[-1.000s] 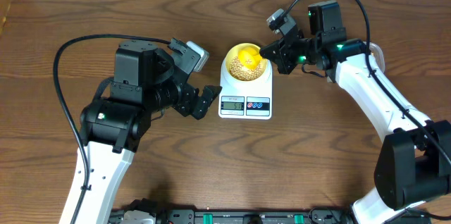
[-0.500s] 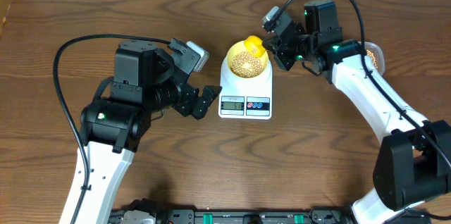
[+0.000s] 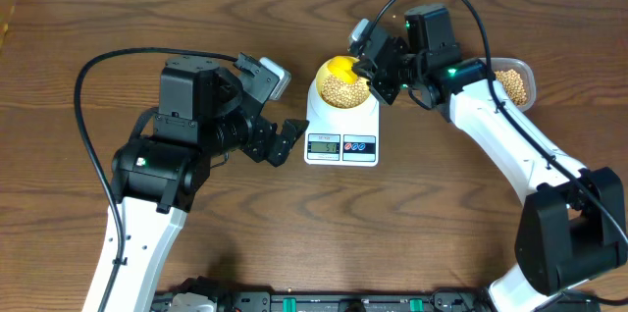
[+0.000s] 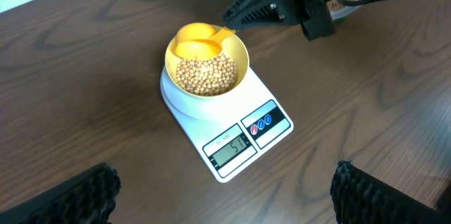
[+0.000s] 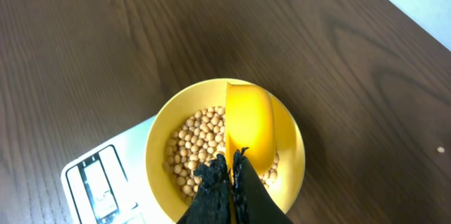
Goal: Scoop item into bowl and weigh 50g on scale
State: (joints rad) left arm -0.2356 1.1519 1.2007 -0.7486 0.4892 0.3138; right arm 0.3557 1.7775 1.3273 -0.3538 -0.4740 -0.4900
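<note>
The pale yellow bowl stands on the white scale and holds tan beans. It also shows in the left wrist view and the right wrist view. The scale display reads 51. My right gripper is shut on the handle of a yellow scoop, whose head sits over the bowl's far side. My left gripper is open and empty, left of the scale; its fingers frame the bottom of the left wrist view.
A clear plastic tub with more beans sits at the right, behind my right arm. The brown wooden table surrounds the scale. A pale edge runs along the table's far side.
My right gripper has shifted left with the scoop, from the bowl's right rim to over its back part. The tub at the right is now uncovered. The left arm has not moved.
</note>
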